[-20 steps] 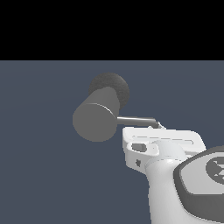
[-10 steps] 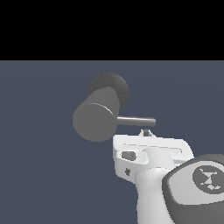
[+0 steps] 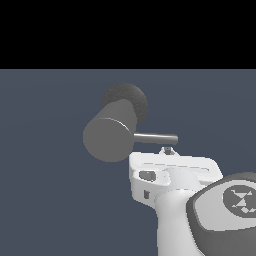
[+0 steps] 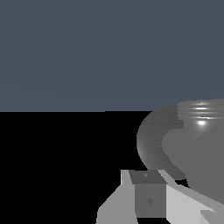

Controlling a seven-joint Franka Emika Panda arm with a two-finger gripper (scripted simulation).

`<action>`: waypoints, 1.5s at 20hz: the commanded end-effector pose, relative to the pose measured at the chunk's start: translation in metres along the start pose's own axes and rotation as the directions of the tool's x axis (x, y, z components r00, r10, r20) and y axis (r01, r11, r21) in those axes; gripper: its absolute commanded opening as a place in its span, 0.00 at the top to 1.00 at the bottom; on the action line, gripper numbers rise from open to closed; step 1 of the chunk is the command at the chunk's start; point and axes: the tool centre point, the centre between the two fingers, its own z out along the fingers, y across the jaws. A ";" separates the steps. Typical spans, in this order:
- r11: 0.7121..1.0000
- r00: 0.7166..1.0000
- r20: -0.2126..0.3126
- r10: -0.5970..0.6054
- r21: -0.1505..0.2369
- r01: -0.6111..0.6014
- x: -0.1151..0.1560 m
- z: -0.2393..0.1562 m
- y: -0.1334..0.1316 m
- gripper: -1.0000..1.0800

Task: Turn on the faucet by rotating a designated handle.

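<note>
Handle point(image 3: 156, 137): thin grey rod, long axis near level, points toward 3 o'clock in exterior view, out from faucet point(image 3: 111, 134) side. Faucet sits mid-frame; thick matte grey cylinder, flat round end faces you toward 7 o'clock, dark round base point(image 3: 131, 95) behind at 1 o'clock. Gripper point(image 3: 169, 150) just under rod's free end, white arm coming up from 5 o'clock. Can't tell you if fingers are parted or closed; contact with rod unclear.
</note>
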 end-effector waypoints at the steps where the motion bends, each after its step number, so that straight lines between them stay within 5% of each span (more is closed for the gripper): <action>1: 1.000 1.000 0.000 0.000 0.000 0.000 -0.007 0.000 -0.001 1.00; 17: 1.000 1.000 -0.001 0.000 0.000 0.000 -0.052 0.000 -0.005 1.00; 19: 1.000 0.999 -0.037 -0.005 0.021 0.006 -0.034 -0.002 -0.017 1.00; 30: 1.000 1.000 -0.022 -0.003 0.013 0.003 -0.069 -0.001 -0.004 1.00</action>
